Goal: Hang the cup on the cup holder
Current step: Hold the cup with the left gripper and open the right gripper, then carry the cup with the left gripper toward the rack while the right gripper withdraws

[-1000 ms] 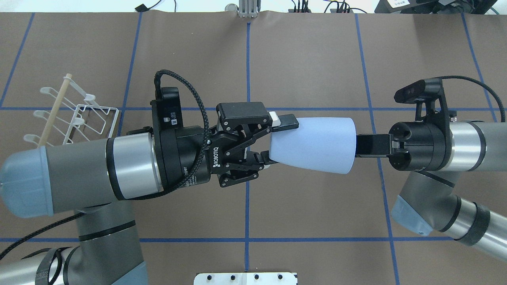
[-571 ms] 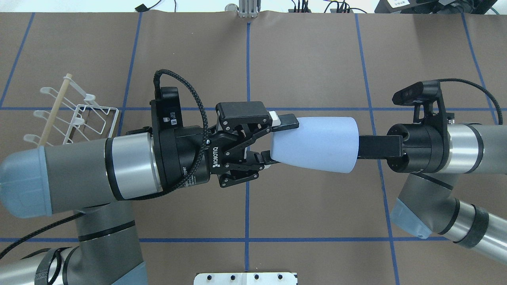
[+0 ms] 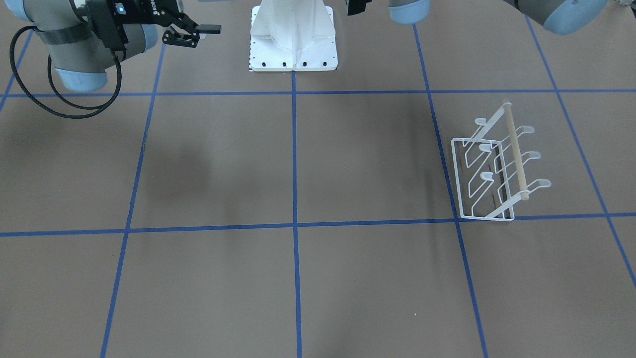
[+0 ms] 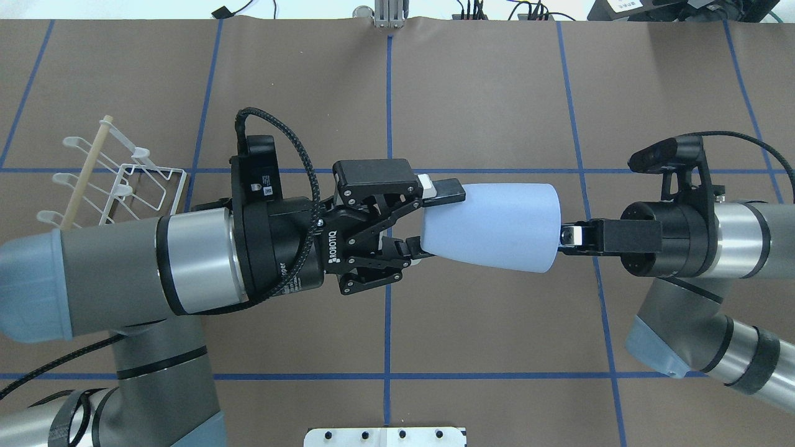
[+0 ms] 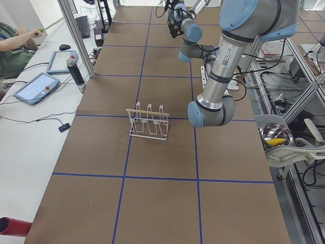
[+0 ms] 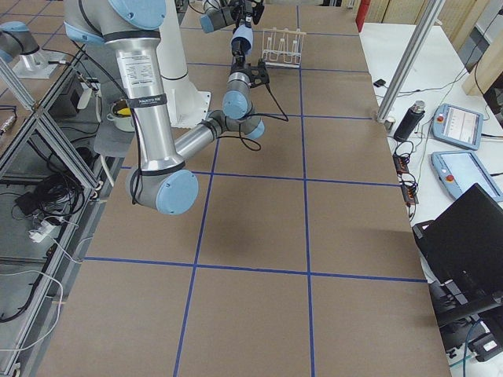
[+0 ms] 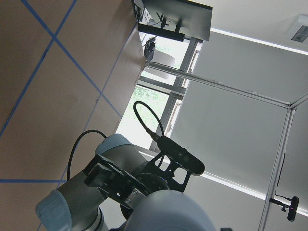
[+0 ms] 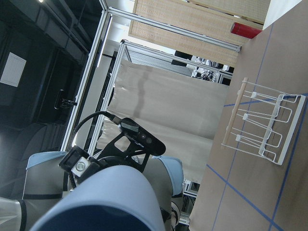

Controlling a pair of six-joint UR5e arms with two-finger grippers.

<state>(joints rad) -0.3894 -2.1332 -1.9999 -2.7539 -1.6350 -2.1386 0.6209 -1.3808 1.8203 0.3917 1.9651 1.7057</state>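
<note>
Cup point(image 4: 497, 226) is up in the air over mid-tabletop point(image 4: 484, 93), lying on its side; narrow base toward the robot's left arm, wide mouth toward the right arm.

Left pincer point(image 4: 438, 221) is clamped on the base end, one finger on the upper flank, the other on the lower; this alone appears to carry the cup.

Right pincer point(image 4: 568, 237) sits just beside the rim; whether it touches cannot be told from overhead. In the front-facing view its jaws stand parted with nothing between them.

Rack point(image 3: 515, 149) stands upright on the robot's left side of the tabletop, well apart from the cup; all six prongs point(image 3: 481, 121) bare. From overhead the left forearm partly covers it.

Judgement on the hold: a base grip leaves the mouth clear, which is what a prong needs in order to enter; the left arm is the nearer one to the rack, so it makes sense for that arm to have the cup.

Judgement on what is left: the mouth now points away from the rack; the cup would need turning mouth-down and lining up over a prong tip; hanging not yet begun.
</note>
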